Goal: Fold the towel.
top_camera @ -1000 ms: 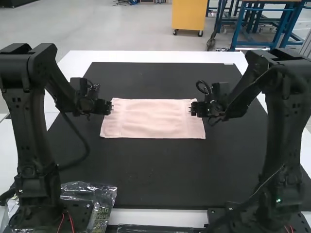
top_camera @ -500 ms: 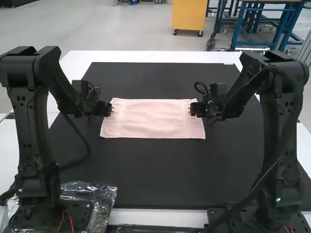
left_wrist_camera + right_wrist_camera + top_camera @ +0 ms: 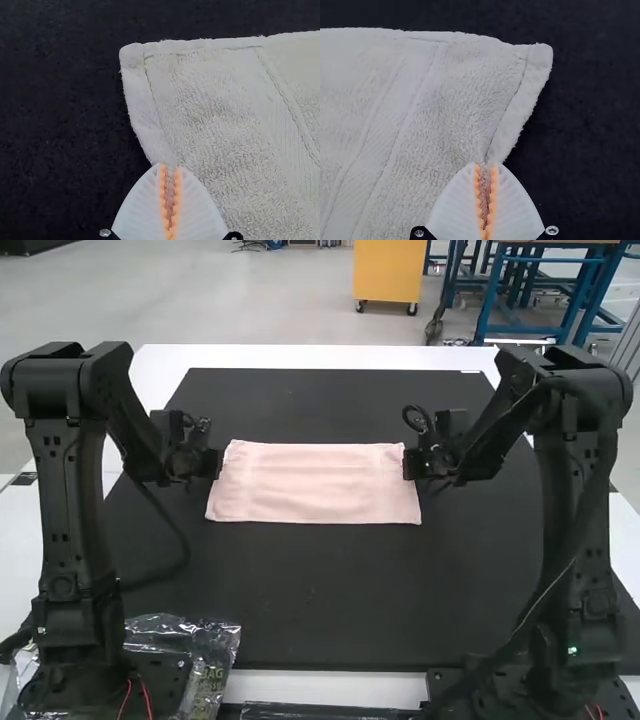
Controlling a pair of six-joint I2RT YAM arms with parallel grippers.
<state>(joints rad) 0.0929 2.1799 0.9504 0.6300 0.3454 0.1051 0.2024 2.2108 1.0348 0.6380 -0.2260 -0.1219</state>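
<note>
Clamps stitched side edges of a pale pink terry towel [image 3: 315,485] with ribbed left end effector [image 3: 217,464] and right end effector [image 3: 409,464]. Lies spread, roughly rectangular, on a black mat [image 3: 300,600] atop the white desk [image 3: 270,356].

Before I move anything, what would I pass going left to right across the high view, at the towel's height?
The left arm, then the pink towel, then the right arm.
</note>
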